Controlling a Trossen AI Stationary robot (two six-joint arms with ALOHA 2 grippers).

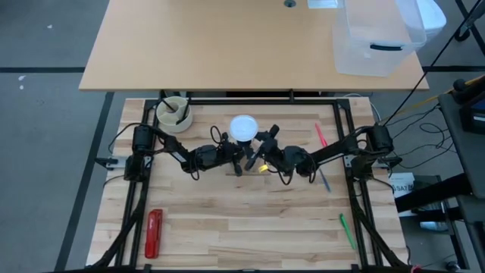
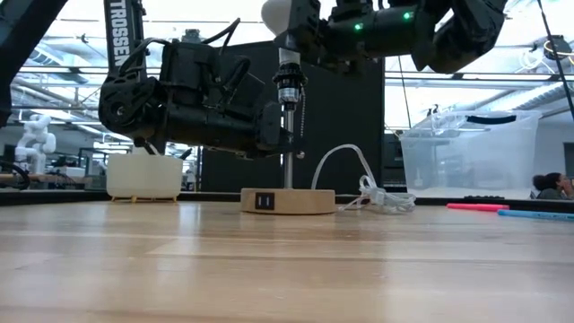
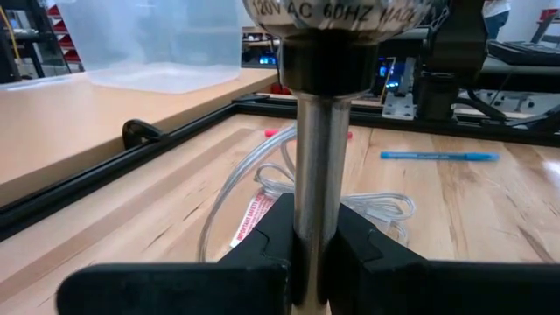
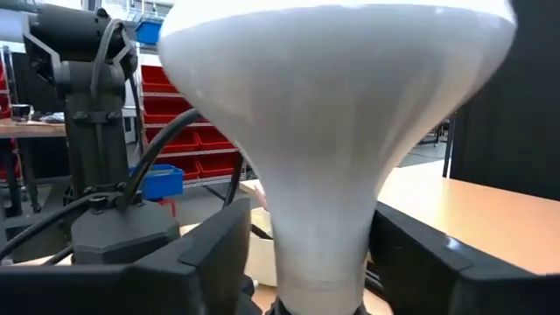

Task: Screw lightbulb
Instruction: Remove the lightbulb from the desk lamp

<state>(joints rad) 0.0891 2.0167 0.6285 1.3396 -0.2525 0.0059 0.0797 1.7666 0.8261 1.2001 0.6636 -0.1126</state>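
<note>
High view: one lightbulb (image 1: pixel 242 127), white round dome, at tabletop (image 1: pixel 227 220) centre between two dark arms. Left end effector (image 1: pixel 238 157) and right end effector (image 1: pixel 261 154) meet beneath it. One red tool (image 1: pixel 154 233), one green marker.

Low view: one round wooden base (image 2: pixel 288 200), thin metal post (image 2: pixel 288 144) upright, clear cord coiled beside.

Left wrist view: left fingers clamped on smooth metal post.

Right wrist view: right fingers closing around bulb's tapering frosted neck.
</note>
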